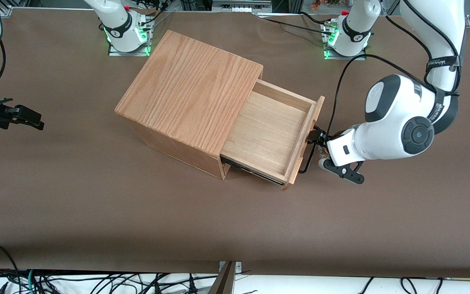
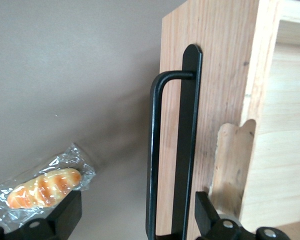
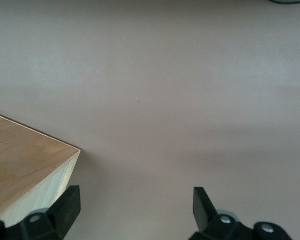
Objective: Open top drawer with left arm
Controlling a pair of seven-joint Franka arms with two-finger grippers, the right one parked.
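Observation:
The oak-grain wooden box (image 1: pixel 190 90) stands mid-table, and its top drawer (image 1: pixel 269 130) is pulled well out, showing a bare wooden floor. Its flat front (image 2: pixel 215 75) carries the thin black wire handle (image 2: pixel 155 150), which also shows in the front view (image 1: pixel 309 157). The left arm (image 1: pixel 386 130) reaches in from the working arm's end of the table. Its gripper (image 1: pixel 318 141) sits right in front of the drawer front. It is open (image 2: pixel 137 202), with the handle standing between the wide-spread fingers (image 2: pixel 70 212) and neither finger touching it.
A small bun in clear plastic wrap (image 2: pixel 42 186) lies on the brown table (image 1: pixel 137 212) in front of the drawer, close to one finger. The box corner (image 3: pixel 25 165) shows in the right wrist view. Arm bases (image 1: pixel 347 36) stand at the table edge farthest from the front camera.

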